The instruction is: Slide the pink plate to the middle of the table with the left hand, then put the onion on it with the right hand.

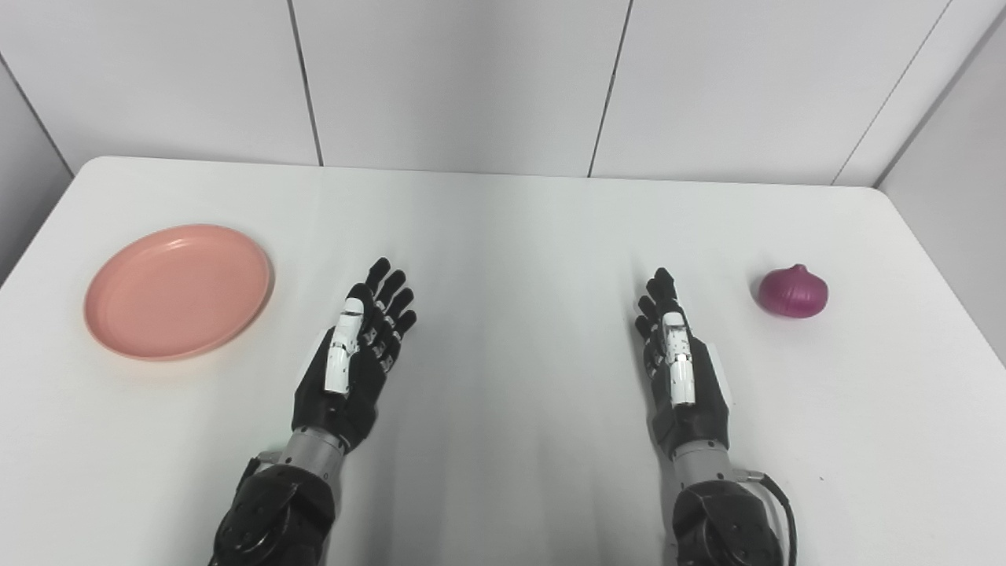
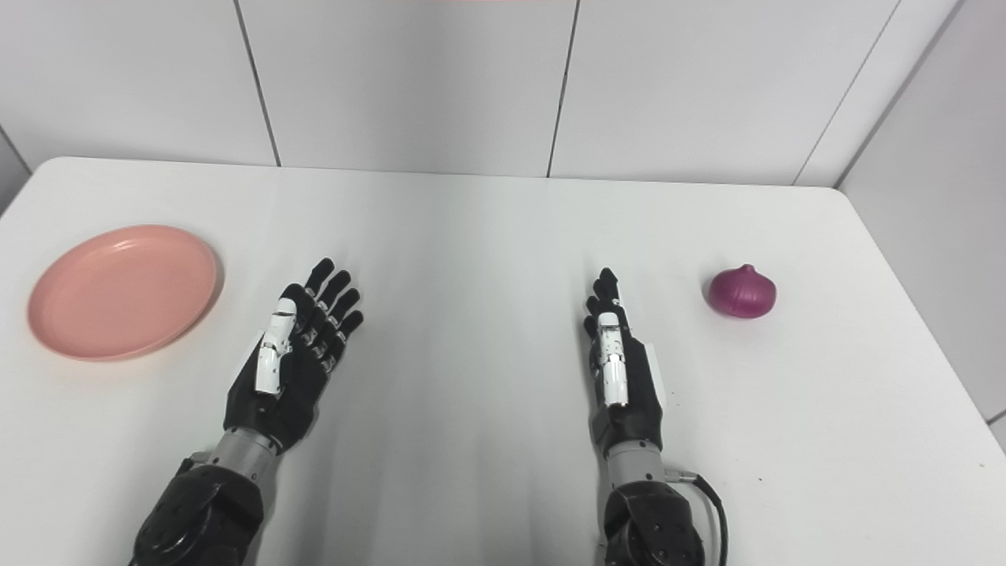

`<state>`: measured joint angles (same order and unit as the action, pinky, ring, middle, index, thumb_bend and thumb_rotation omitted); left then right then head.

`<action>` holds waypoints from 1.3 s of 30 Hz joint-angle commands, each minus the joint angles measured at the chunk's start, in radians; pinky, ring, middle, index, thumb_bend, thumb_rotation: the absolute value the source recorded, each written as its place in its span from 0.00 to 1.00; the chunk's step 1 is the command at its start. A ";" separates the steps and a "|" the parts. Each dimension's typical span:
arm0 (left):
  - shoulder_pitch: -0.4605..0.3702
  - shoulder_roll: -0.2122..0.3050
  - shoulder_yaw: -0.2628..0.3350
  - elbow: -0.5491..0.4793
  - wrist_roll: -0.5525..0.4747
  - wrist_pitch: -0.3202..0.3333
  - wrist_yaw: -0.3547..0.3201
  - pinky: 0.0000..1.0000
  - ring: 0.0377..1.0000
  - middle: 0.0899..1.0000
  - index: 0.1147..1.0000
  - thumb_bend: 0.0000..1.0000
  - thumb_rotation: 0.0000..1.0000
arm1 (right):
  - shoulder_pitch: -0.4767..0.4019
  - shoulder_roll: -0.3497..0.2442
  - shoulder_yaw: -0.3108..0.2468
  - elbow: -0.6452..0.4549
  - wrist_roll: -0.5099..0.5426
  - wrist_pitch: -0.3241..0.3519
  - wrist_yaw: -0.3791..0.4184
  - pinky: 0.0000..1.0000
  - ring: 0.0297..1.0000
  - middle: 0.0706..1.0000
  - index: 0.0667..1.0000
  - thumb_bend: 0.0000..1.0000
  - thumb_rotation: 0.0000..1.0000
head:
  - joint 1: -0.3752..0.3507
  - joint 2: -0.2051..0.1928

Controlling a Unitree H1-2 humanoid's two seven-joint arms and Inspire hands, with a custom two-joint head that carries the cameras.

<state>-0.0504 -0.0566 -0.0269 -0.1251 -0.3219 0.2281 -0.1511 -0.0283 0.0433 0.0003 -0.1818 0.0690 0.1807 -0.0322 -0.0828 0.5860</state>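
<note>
The pink plate (image 1: 179, 289) lies empty on the left side of the white table (image 1: 503, 228). The purple onion (image 1: 793, 292) sits on the right side of the table. My left hand (image 1: 357, 352) is open with fingers stretched out, resting over the table to the right of the plate and apart from it. My right hand (image 1: 677, 362) is open with fingers straight, to the left of the onion and apart from it. Both hands hold nothing.
A white panelled wall (image 1: 471, 79) runs behind the table's far edge. The table's right edge (image 2: 919, 306) lies close beyond the onion.
</note>
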 commanded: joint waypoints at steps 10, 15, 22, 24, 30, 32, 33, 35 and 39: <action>-0.001 -0.005 0.005 0.015 0.005 0.003 0.011 1.00 1.00 1.00 1.00 0.46 1.00 | -0.006 0.001 -0.002 0.023 0.017 -0.003 0.014 1.00 1.00 1.00 1.00 0.21 1.00 | 0.011 -0.010; -0.003 -0.004 0.005 0.016 0.001 0.004 0.010 1.00 1.00 1.00 1.00 0.46 1.00 | 0.001 0.000 0.003 0.012 0.007 0.011 0.009 1.00 1.00 1.00 1.00 0.23 1.00 | 0.011 -0.011; -0.007 -0.005 0.010 0.015 -0.004 0.012 0.012 1.00 1.00 1.00 1.00 0.45 1.00 | 0.000 0.002 0.003 0.012 0.009 0.009 0.010 1.00 1.00 1.00 1.00 0.22 1.00 | 0.012 -0.013; -0.007 -0.004 0.011 0.016 -0.006 0.013 0.011 1.00 1.00 1.00 1.00 0.45 1.00 | 0.001 0.003 0.004 0.010 0.009 0.011 0.009 1.00 1.00 1.00 1.00 0.22 1.00 | 0.013 -0.014; -0.008 -0.003 0.013 0.016 -0.009 0.014 0.009 1.00 1.00 1.00 1.00 0.46 1.00 | -0.001 0.002 0.002 0.013 0.016 0.008 0.013 1.00 1.00 1.00 1.00 0.21 1.00 | 0.013 -0.015; -0.008 -0.005 0.013 0.015 -0.010 0.015 0.011 1.00 1.00 1.00 1.00 0.46 1.00 | 0.000 0.003 0.001 0.014 0.019 0.004 0.012 1.00 1.00 1.00 1.00 0.21 1.00 | 0.013 -0.015; -0.008 -0.005 0.014 0.014 -0.010 0.017 0.012 1.00 1.00 1.00 1.00 0.46 1.00 | 0.000 0.004 0.001 0.014 0.019 0.002 0.011 1.00 1.00 1.00 1.00 0.21 1.00 | 0.013 -0.015; -0.010 -0.005 0.014 0.017 -0.011 0.016 0.012 1.00 1.00 1.00 1.00 0.45 1.00 | 0.000 0.004 0.001 0.016 0.016 0.003 0.009 1.00 1.00 1.00 1.00 0.20 1.00 | 0.014 -0.017; -0.010 -0.004 0.013 0.025 -0.013 0.009 0.007 1.00 1.00 1.00 1.00 0.46 1.00 | 0.000 0.002 0.002 0.016 0.012 0.005 0.008 1.00 1.00 1.00 1.00 0.20 1.00 | 0.018 -0.018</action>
<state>-0.0547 -0.0575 -0.0195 -0.1168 -0.3321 0.2226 -0.1514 -0.0293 0.0410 -0.0004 -0.1778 0.0785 0.1781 -0.0314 -0.0660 0.5661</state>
